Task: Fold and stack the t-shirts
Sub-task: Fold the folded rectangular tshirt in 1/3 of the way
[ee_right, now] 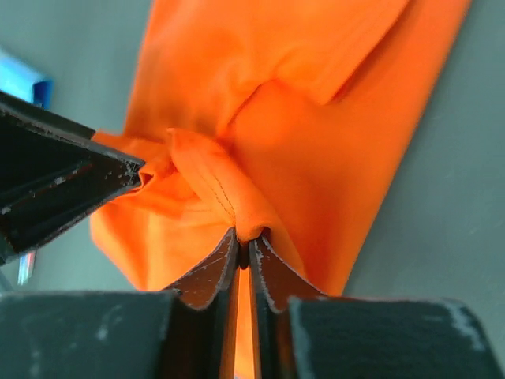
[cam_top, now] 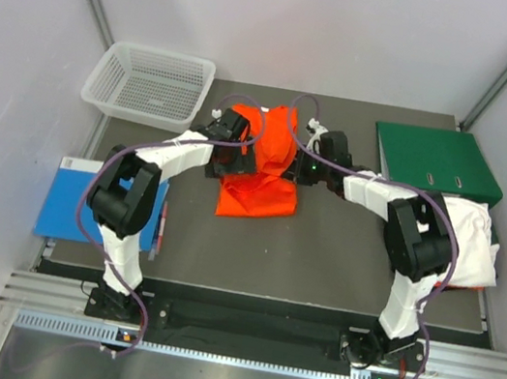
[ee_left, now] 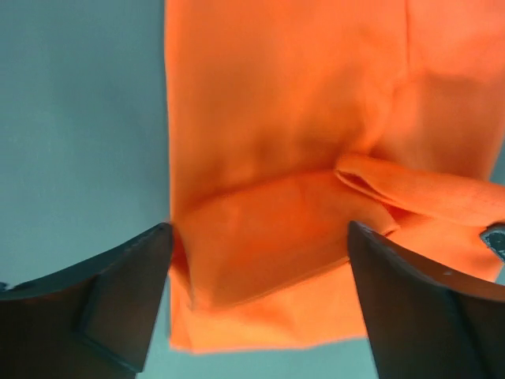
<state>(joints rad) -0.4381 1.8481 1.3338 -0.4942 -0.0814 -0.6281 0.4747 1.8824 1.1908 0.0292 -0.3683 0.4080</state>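
An orange t-shirt (cam_top: pixel 262 167), partly folded, lies mid-table on the dark mat between both grippers. My left gripper (cam_top: pixel 238 148) is open; in the left wrist view (ee_left: pixel 260 264) its fingers (ee_left: pixel 118 292) straddle a folded edge of the orange shirt (ee_left: pixel 284 158) without pinching it. My right gripper (cam_top: pixel 300 163) is shut on a raised fold of the orange shirt (ee_right: pixel 331 150); the pinch shows in the right wrist view (ee_right: pixel 245 237). A white t-shirt (cam_top: pixel 469 237) lies crumpled at the right edge.
A green binder (cam_top: pixel 438 161) lies at the back right, next to the white shirt. A white mesh basket (cam_top: pixel 149 85) stands at the back left. A blue folder (cam_top: pixel 74 202) lies at the left edge. The left gripper's finger (ee_right: pixel 55 181) shows in the right wrist view.
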